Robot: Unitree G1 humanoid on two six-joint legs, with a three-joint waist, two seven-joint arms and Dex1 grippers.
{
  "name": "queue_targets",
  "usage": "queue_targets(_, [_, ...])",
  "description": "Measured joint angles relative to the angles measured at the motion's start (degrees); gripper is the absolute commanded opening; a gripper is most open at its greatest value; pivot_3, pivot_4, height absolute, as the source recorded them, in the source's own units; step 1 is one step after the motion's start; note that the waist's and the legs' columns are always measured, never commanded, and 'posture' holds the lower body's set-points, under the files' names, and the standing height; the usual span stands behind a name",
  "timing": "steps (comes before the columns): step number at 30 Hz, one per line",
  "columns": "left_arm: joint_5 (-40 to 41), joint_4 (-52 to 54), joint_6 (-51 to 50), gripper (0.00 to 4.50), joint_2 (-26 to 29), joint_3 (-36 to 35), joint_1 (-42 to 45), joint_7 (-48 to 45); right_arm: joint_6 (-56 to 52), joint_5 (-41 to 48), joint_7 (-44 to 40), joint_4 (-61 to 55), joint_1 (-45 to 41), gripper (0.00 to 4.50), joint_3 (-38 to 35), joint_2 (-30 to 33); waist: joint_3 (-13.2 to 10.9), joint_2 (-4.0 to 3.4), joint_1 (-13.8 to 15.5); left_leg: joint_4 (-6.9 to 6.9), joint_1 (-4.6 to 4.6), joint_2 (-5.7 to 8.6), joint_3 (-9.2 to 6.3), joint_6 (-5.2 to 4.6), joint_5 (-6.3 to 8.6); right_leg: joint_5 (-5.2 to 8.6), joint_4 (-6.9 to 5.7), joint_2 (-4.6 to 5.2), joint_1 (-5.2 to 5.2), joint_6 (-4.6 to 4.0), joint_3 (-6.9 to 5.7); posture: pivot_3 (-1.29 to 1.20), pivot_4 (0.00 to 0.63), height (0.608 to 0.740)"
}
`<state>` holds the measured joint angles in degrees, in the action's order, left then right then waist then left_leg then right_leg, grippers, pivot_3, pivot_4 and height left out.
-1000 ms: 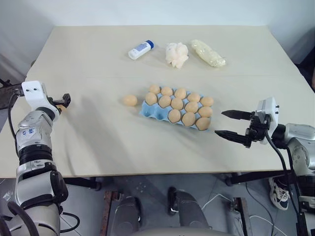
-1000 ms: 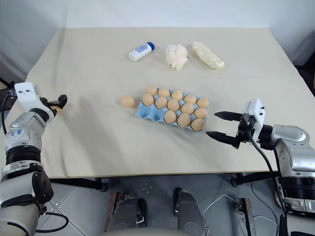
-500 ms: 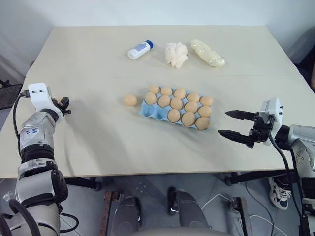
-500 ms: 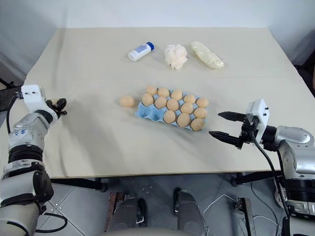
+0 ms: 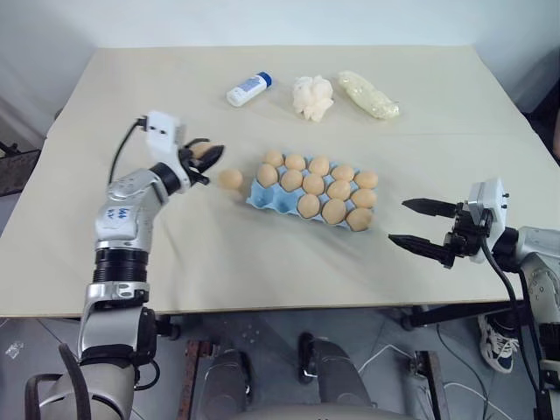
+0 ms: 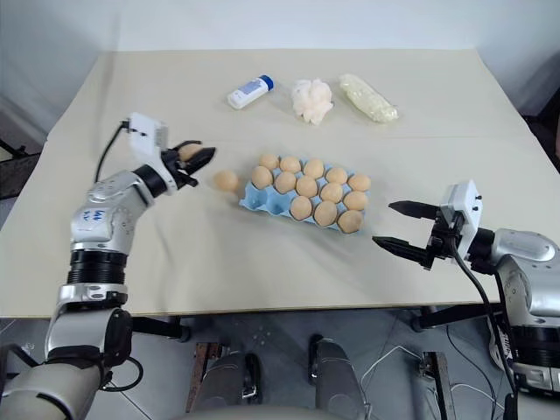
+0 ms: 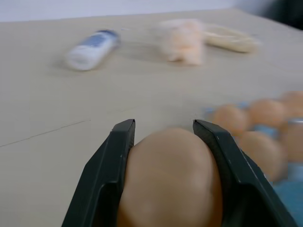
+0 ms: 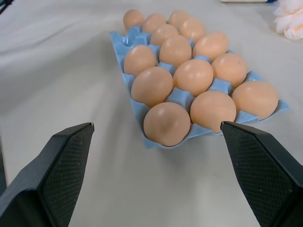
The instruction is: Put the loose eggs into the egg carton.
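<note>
Left end effector (image 5: 206, 156) clamped on a tan egg (image 7: 170, 182), carrying it above the counter (image 5: 262, 254) toward the blue egg carton (image 5: 259, 198). Next: find an empty cup. Loose egg (image 5: 231, 178) waits beside; right end effector (image 5: 420, 225) gapes wide, empty.

left tool (image 5: 207, 156) clamped on egg (image 7: 170, 179); right tool (image 5: 418, 226) spread.

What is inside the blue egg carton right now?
The egg carton holds thirteen tan eggs. The two cups at its near left corner look empty. The cup floors under the eggs are covered.
</note>
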<state>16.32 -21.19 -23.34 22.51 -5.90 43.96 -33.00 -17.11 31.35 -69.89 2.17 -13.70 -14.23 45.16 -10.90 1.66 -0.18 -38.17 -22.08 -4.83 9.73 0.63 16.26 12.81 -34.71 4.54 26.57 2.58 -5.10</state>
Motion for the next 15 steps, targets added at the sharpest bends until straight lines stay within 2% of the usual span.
queue_targets(7, [0.21, 0.96, 1.97, 1.66, -4.77, 7.66, 0.21, -10.65, 0.70, 0.90, 3.25, -4.54, 5.84, 4.50, -2.34, -0.69, 0.00, 0.01, -0.11, -0.02, 0.00, 0.03, -0.02, -0.07, -0.03, -0.01, 0.09, 0.00, -0.04, 0.02, 0.11, 0.00, 0.150, 0.740])
queue_targets(14, [-1.57, -1.45, 3.16, 1.66, -6.84, 11.15, 1.20, -12.92, 0.65, 1.56, 6.07, -6.92, 8.47, 4.50, -2.58, -1.13, -0.01, 0.01, -0.01, -0.05, -0.02, 0.06, -0.05, -0.18, -0.11, 0.00, 0.19, 0.00, -0.07, 0.04, 0.16, 0.00, 0.150, 0.740])
queue_targets(15, [-2.16, -2.59, 3.38, 2.00, -6.92, 11.48, 1.85, -12.91, 0.65, 1.62, 6.52, -7.25, 8.91, 4.50, -2.62, -1.13, -0.01, 0.01, 0.00, -0.05, -0.03, 0.07, -0.05, -0.20, -0.13, -0.01, 0.22, 0.00, -0.08, 0.05, 0.17, 0.00, 0.150, 0.740])
